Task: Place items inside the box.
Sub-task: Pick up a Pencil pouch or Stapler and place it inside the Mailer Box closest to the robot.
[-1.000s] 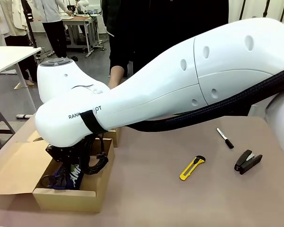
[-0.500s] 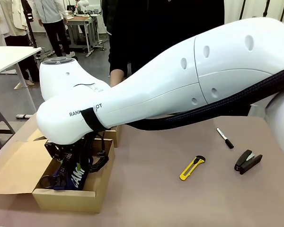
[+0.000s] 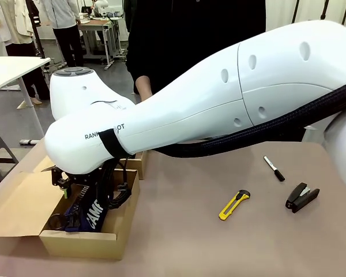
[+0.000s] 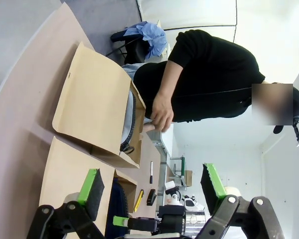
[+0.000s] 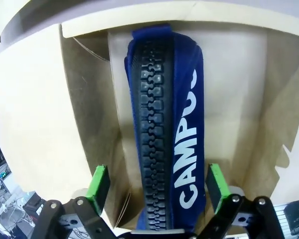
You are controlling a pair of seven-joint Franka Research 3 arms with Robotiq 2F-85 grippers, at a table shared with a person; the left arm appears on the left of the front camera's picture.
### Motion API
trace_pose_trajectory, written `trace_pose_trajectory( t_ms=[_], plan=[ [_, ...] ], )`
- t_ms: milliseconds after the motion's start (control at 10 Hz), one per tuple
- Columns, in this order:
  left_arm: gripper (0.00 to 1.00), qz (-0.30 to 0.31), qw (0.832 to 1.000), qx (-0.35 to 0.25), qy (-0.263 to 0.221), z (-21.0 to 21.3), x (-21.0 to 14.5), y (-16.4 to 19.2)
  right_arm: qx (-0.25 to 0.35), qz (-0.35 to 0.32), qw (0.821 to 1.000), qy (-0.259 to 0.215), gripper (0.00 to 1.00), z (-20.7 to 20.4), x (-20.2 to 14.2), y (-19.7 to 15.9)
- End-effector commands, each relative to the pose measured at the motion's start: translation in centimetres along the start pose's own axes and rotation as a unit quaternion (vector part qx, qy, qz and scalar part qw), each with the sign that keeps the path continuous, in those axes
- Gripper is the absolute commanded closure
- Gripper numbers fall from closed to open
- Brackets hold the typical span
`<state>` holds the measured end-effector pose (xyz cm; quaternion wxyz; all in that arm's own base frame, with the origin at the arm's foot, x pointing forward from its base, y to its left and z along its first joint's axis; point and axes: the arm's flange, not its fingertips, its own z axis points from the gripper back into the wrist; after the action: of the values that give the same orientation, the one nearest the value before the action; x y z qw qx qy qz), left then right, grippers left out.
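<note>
The navy zip pouch (image 5: 164,129) lettered "CAMPUS" stands on its edge, zipper up, inside the cardboard box (image 3: 83,241) at the table's near left. My right gripper (image 5: 157,184) is open just above it, one green pad on each side of the pouch (image 3: 91,214). My left gripper (image 4: 152,184) hangs open in the air with nothing between its pads. A grey zip pouch (image 4: 130,119) lies in a second box (image 4: 97,102) by the person's hand (image 4: 162,114). On the table's right lie the yellow utility knife (image 3: 234,204), the black marker pen (image 3: 274,168) and the black stapler (image 3: 302,197).
My right arm (image 3: 219,98) spans the table from right to left, hiding part of its far edge. The box's flap (image 3: 17,202) lies open to the left. A person in black (image 3: 196,34) stands at the far side, one hand (image 3: 143,86) lowered towards the boxes.
My right gripper has opened and let go of the navy pouch, then lifted slightly. The pouch now rests in the box.
</note>
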<state>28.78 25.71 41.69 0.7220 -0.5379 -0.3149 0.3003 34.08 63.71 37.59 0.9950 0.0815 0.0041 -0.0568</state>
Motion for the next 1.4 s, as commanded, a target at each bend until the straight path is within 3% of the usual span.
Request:
trace_pose_trajectory(
  t_ms=[0, 200, 400, 500, 700, 800, 900, 1000, 1100, 1300],
  plan=[
    [0.0, -0.004, 1.0, -0.009, -0.001, 0.1, -0.1, 0.0, 0.01, 0.001, 1.0, -0.006, 0.0, 0.1, -0.6, -0.8],
    [0.0, -0.004, 1.0, -0.009, -0.001, 0.1, -0.1, 0.0, 0.013, 0.007, 1.0, -0.006, 0.0, 0.4, -0.8, -0.8],
    [0.0, -0.004, 1.0, -0.009, -0.001, 0.1, -0.1, 0.0, 0.05, 0.035, 0.998, 0.013, 0.0, 3.9, -1.3, -3.9],
    [0.0, -0.004, 1.0, -0.009, -0.001, 0.1, -0.1, 0.0, 0.09, 0.032, 0.995, 0.019, 0.0, 7.4, -1.5, -7.9],
    [0.0, -0.004, 1.0, -0.009, -0.001, 0.1, -0.1, 0.0, 0.169, -0.033, 0.985, -0.031, 0.0, 13.9, -3.4, -17.9],
    [0.0, -0.004, 1.0, -0.009, -0.001, 0.1, -0.1, 0.0, 0.212, -0.057, 0.973, -0.066, 0.0, 16.1, -5.4, -23.0],
    [0.0, -0.004, 1.0, -0.009, -0.001, 0.1, -0.1, 0.0, 0.242, -0.093, 0.962, -0.089, 0.0, 16.5, -7.1, -25.8],
    [0.0, -0.004, 1.0, -0.009, -0.001, 0.1, -0.1, 0.0, 0.228, -0.156, 0.955, -0.104, 0.0, 15.6, -8.1, -26.2],
    [0.0, -0.004, 1.0, -0.009, -0.001, 0.1, -0.1, 0.0, 0.197, -0.092, 0.974, -0.065, 0.0, 16.6, -2.2, -17.8],
    [0.0, -0.004, 1.0, -0.009, -0.001, 0.1, -0.1, 0.0, 0.197, -0.092, 0.974, -0.065, 0.0, 16.6, -2.2, -17.8]
  ],
)
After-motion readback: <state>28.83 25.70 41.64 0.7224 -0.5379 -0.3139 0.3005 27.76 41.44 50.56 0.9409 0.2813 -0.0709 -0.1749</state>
